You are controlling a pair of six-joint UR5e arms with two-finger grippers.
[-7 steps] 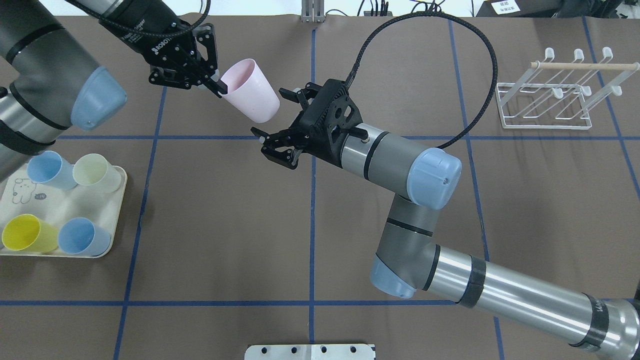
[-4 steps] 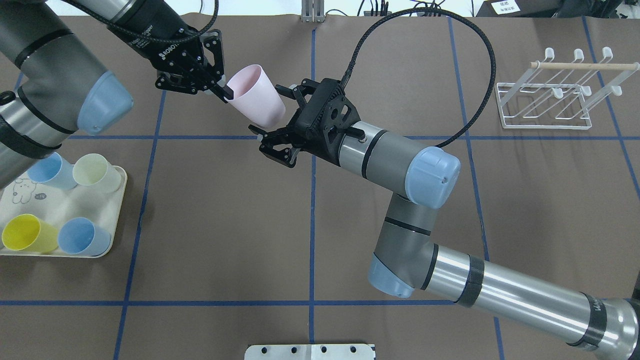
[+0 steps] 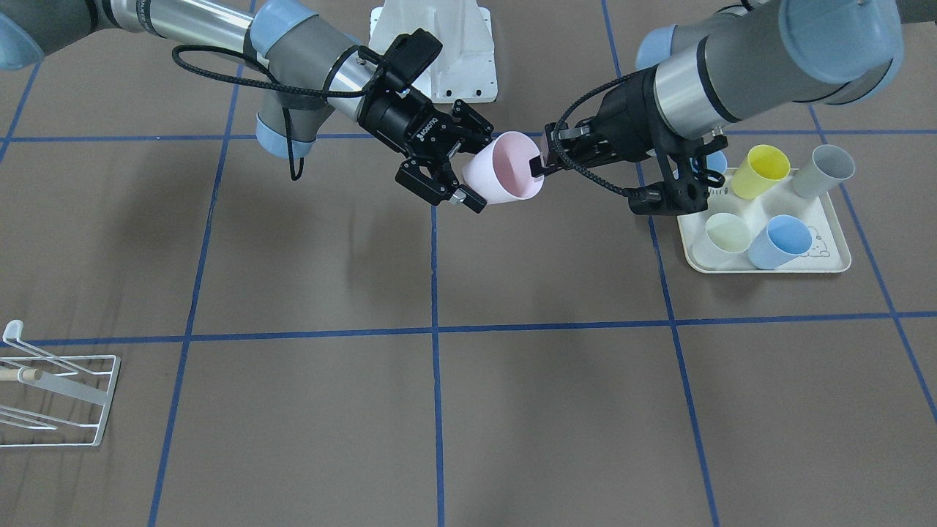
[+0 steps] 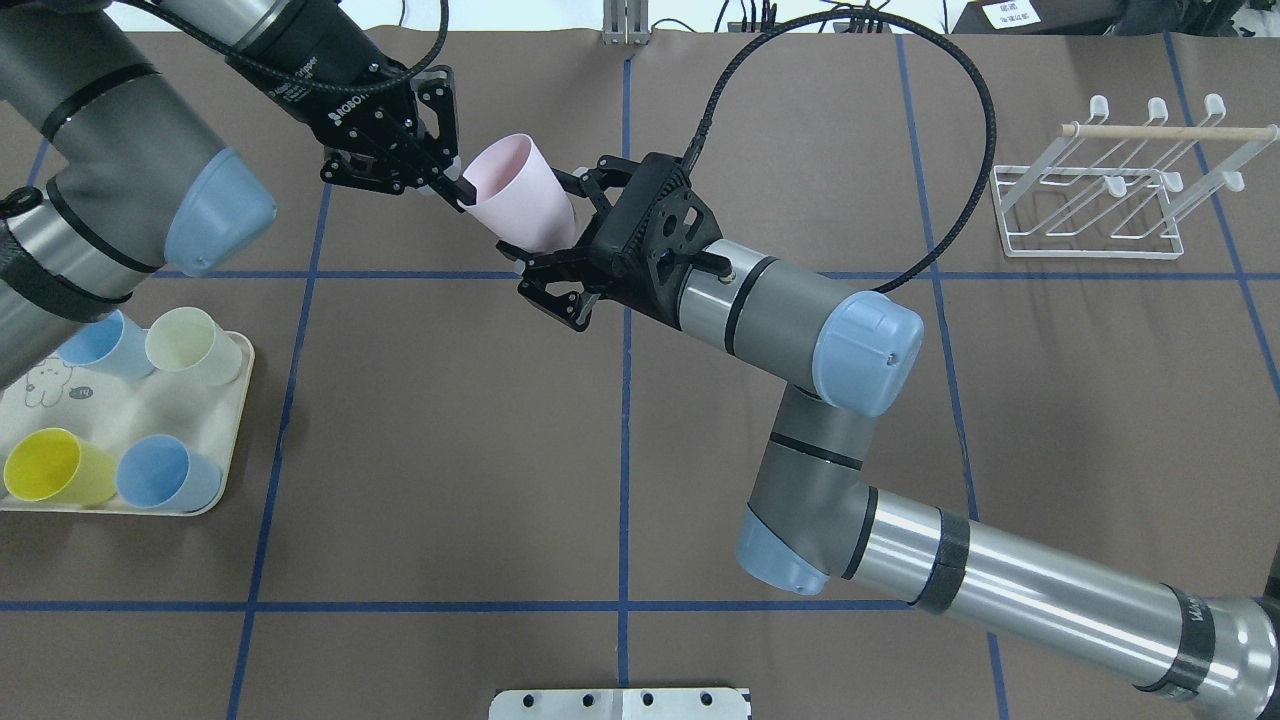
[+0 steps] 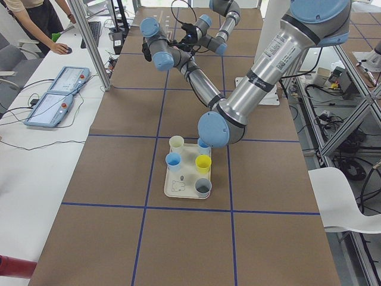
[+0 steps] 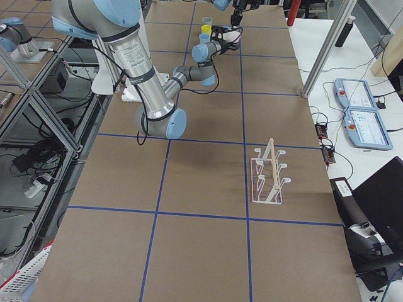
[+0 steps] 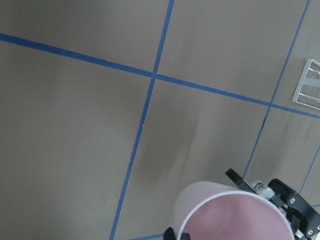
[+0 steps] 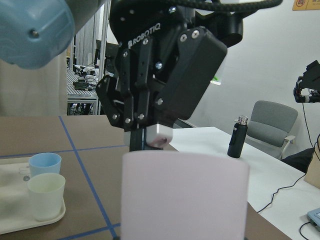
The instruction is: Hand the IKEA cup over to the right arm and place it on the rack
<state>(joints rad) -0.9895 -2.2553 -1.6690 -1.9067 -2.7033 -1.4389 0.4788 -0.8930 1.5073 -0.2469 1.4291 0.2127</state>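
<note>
pink cup point(image 4: 520, 205) is held in the air over the desk point(image 4: 450, 450), tilted, mouth toward the left arm and base toward the right arm point(image 4: 780, 310). left claw point(image 4: 458, 190) is pinched narrow on the cup's rim, one finger inside the mouth and one outside; the front view shows the same, the cup point(image 3: 505, 176) hanging from the left claw point(image 3: 538, 165) at its rim. right claw point(image 4: 562, 238) is spread wide, with the base end of the cup between its two fingers, one finger on each side of the wall. can't tell from any view whether those fingers touch the cup. in the front view the right claw point(image 3: 472, 167) straddles the closed end, with its fingers above and below the cup. left wrist view: the cup mouth point(image 7: 235, 215) sits at lower right, with black right claw fingers point(image 7: 240, 181) just behind it. right wrist view: the cup's side point(image 8: 185, 195) fills the lower middle, and the left claw point(image 8: 157, 137) grips its top edge. white wire rack point(image 4: 1100, 200) with a wooden dowel stands on the desk far to the robot's right, well apart from the cup, with nothing on its prongs. cream tray point(image 4: 120, 420) sits on the robot's left and carries blue, yellow and pale green cups point(image 4: 165, 472); the front view also shows a grey one. blue tape lines point(image 4: 624, 450) grid the brown desk.
</note>
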